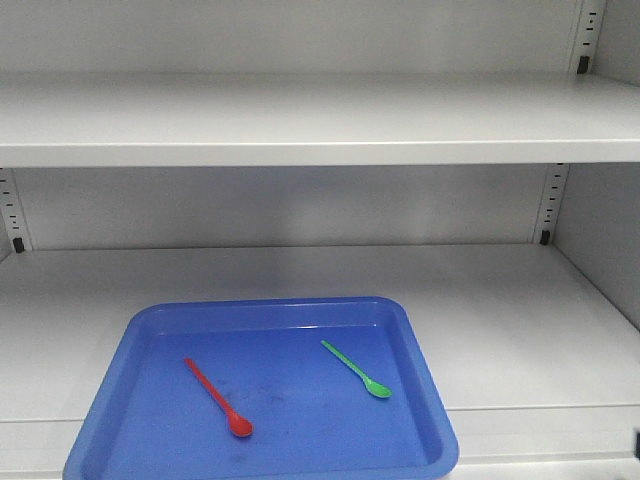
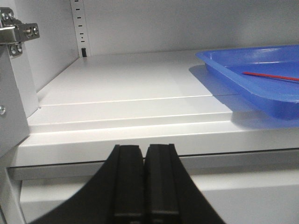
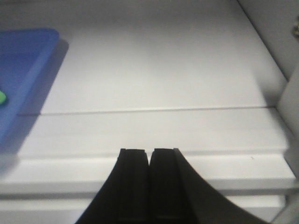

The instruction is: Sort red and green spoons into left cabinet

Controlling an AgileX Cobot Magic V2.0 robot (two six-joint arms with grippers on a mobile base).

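**A grey shelf with a blue tray**

The lower shelf (image 1: 520,320) of the light grey cabinet (image 1: 300,120) is wide and flat. A blue tray (image 1: 110,440) sits on it, near the front edge, toward the left side. One tray corner may poke just past the edge. Another grey shelf is above.
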